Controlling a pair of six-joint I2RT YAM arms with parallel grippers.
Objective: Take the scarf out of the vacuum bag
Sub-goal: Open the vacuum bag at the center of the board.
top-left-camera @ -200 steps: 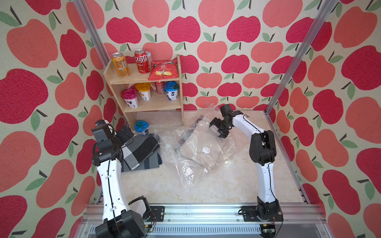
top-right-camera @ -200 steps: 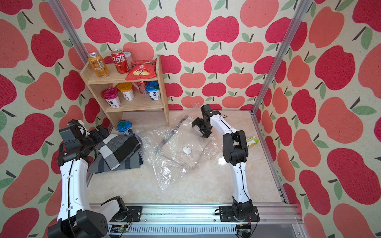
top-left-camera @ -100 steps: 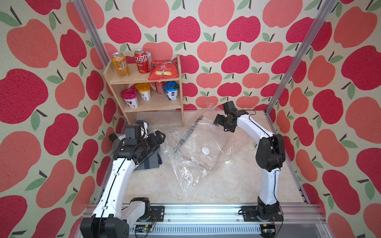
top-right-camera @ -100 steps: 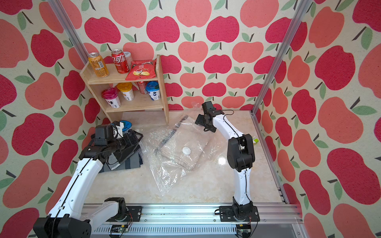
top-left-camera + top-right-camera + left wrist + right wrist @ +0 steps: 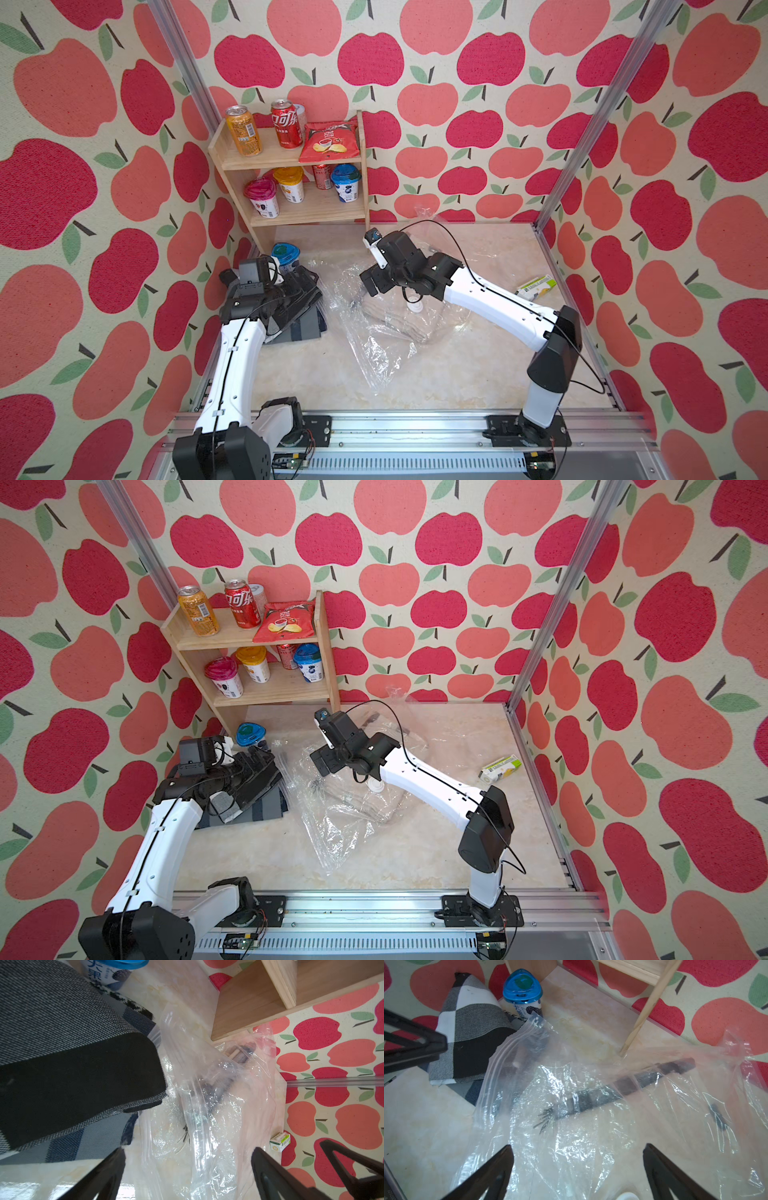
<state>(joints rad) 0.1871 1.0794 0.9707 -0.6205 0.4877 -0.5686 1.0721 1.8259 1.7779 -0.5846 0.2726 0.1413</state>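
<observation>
Swung in: my left pincer [image 5: 188,1151] and right pincer [image 5: 577,1147] spread, empty.
Scarf [image 5: 467,1028] not out yet; fringed tail [image 5: 591,1099] seemingly inside vacuum bag [image 5: 581,1132] below.

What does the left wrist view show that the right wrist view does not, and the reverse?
Only the left wrist view: a small green-and-white box by the wall. Only the right wrist view: the bag's white valve cap. Both: the vacuum bag, the checked cloth, the blue-lidded cup and the wooden shelf.
</observation>
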